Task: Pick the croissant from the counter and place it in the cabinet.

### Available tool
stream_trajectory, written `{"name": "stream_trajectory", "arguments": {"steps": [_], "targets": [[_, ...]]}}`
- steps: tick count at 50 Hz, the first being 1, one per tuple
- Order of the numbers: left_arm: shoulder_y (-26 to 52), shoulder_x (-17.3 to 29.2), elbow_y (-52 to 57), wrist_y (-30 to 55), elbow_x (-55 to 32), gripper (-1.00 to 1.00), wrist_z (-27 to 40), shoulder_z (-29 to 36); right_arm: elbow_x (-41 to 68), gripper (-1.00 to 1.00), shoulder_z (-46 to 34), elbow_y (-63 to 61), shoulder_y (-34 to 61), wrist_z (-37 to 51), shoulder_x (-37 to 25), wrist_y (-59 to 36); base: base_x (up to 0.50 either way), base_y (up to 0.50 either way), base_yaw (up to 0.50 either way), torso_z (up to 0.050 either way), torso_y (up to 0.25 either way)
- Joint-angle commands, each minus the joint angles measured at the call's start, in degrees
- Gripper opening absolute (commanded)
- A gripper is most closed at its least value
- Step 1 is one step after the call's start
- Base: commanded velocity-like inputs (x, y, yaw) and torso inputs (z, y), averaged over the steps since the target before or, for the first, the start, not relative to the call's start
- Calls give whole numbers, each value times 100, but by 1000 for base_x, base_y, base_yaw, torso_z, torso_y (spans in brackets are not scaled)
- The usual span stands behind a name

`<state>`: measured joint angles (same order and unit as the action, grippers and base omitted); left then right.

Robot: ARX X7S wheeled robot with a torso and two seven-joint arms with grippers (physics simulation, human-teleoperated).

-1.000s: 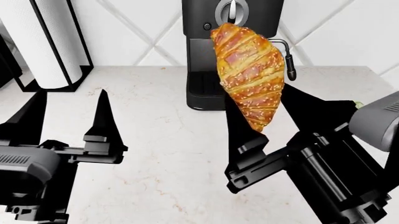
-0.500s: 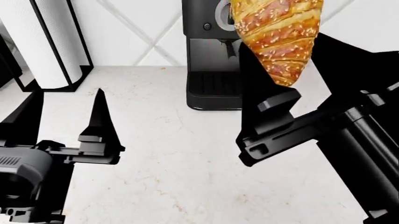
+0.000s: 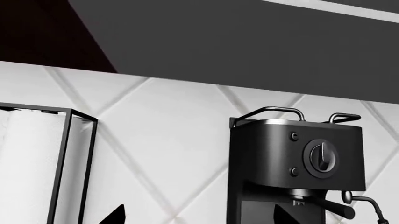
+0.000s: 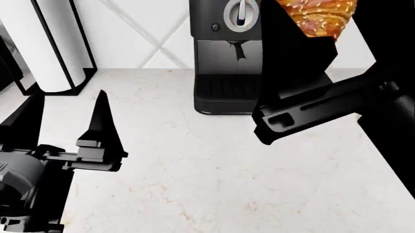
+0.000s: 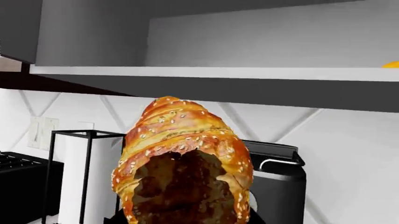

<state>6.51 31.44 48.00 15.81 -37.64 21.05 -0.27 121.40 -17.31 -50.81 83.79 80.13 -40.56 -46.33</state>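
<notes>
The croissant (image 4: 318,17) is golden-brown with sesame seeds, held in my right gripper (image 4: 324,43) high above the counter (image 4: 194,170), in front of the coffee machine. Its upper part runs off the top of the head view. In the right wrist view the croissant (image 5: 182,161) fills the middle, below the open cabinet shelf (image 5: 249,74). My left gripper (image 4: 65,121) is open and empty, low over the counter at the left; only its fingertips (image 3: 115,215) show in the left wrist view.
A black coffee machine (image 4: 224,58) stands at the back against the tiled wall. A paper towel roll in a black holder (image 4: 48,43) stands at the back left. A yellow object (image 5: 391,64) shows at the shelf's edge.
My right gripper has risen with the croissant, from already well above the counter in front of the coffee machine up to the top of the head view. The left gripper has barely moved.
</notes>
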Motion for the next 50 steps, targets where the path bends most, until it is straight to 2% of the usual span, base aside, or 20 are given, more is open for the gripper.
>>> {"name": "stream_trajectory", "arguments": {"steps": [1, 17, 50], "targets": [[-19, 64, 63, -12, -163, 100, -10, -69, 163, -100, -319, 305, 837, 313, 128, -59, 0, 0, 0, 0, 0], [-54, 124, 54, -80, -258, 100, -68, -116, -272, -100, -590, 1104, 1446, -59, 302, -428, 0, 0, 0, 0, 0], [25, 174, 25, -61, -312, 100, -12, -73, -1510, -100, -890, 2474, 1920, -1239, 767, -848, 0, 0, 0, 0, 0]]}}
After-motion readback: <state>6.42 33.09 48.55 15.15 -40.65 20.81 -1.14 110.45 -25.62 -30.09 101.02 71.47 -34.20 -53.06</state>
